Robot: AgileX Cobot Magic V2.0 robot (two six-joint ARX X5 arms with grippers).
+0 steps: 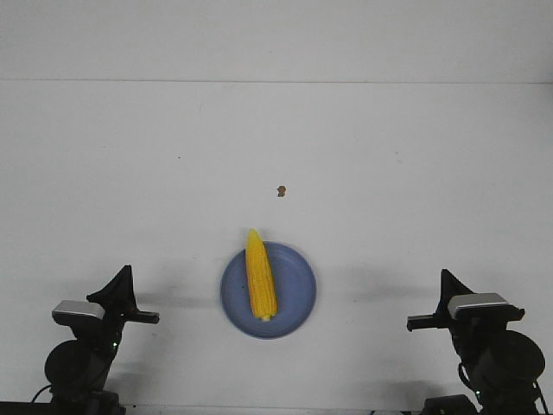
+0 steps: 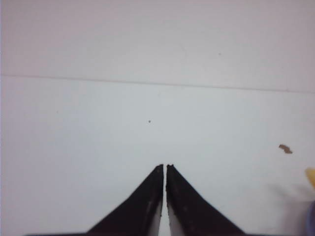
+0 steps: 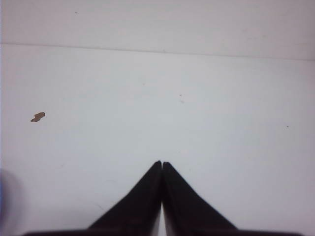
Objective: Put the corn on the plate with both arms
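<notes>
The yellow corn [image 1: 259,277] lies on the blue plate [image 1: 294,294] near the table's front middle, its pointed tip reaching just past the plate's far rim. My left gripper [image 1: 123,275] is shut and empty at the front left, well apart from the plate. My right gripper [image 1: 445,278] is shut and empty at the front right. In the left wrist view the shut gripper [image 2: 165,166] points over bare table, and a sliver of corn [image 2: 310,176] shows at the edge. In the right wrist view the shut gripper [image 3: 161,162] also points over bare table.
A small brown speck [image 1: 282,191] lies on the white table beyond the plate; it also shows in the left wrist view [image 2: 285,148] and the right wrist view [image 3: 38,117]. The table's far edge [image 1: 276,82] meets a white wall.
</notes>
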